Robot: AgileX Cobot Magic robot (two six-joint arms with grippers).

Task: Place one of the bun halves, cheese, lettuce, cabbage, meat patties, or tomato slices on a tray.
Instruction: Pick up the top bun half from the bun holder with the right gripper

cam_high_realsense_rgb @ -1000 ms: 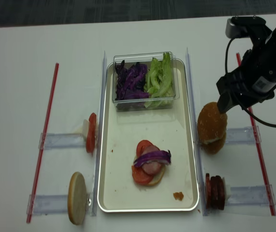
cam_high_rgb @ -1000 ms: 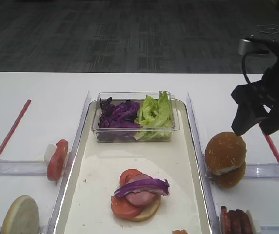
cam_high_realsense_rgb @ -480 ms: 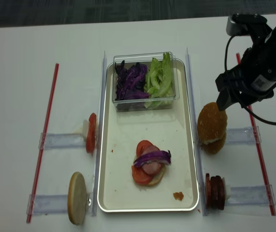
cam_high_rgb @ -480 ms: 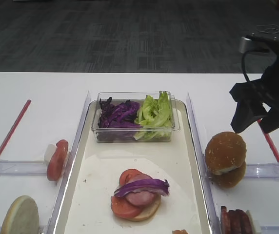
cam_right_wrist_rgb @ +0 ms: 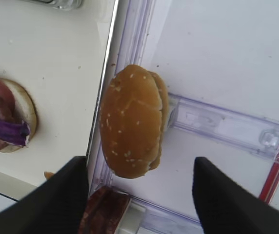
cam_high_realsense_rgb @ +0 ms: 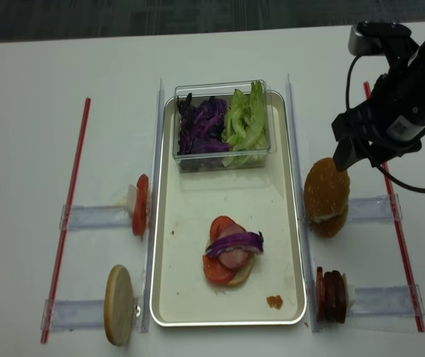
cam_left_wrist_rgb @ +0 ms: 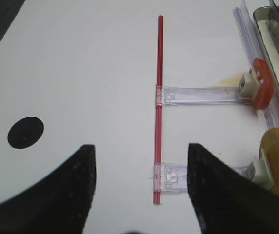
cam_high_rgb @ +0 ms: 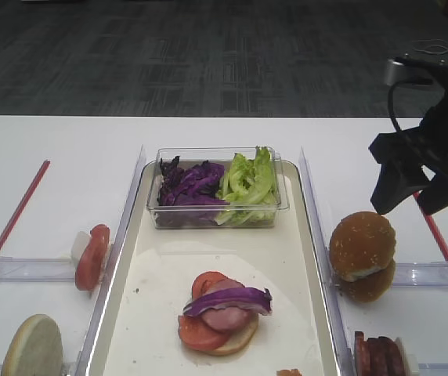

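My right gripper [cam_high_rgb: 410,192] hangs in the air above the bun halves [cam_high_rgb: 363,245], with its two fingers [cam_right_wrist_rgb: 61,200] spread apart and nothing between them. In the right wrist view the buns sit in the gap below the fingers, not touched. The buns stand on edge in a clear holder [cam_high_realsense_rgb: 368,208], just beside the right rim of the tray [cam_high_realsense_rgb: 296,245]. On the tray lies a half-made burger [cam_high_realsense_rgb: 231,259] with tomato, meat and a purple strip. The meat patties [cam_high_realsense_rgb: 331,294] stand near the tray's right corner. My left gripper [cam_left_wrist_rgb: 137,195] is also spread and empty, over the bare table [cam_left_wrist_rgb: 81,73].
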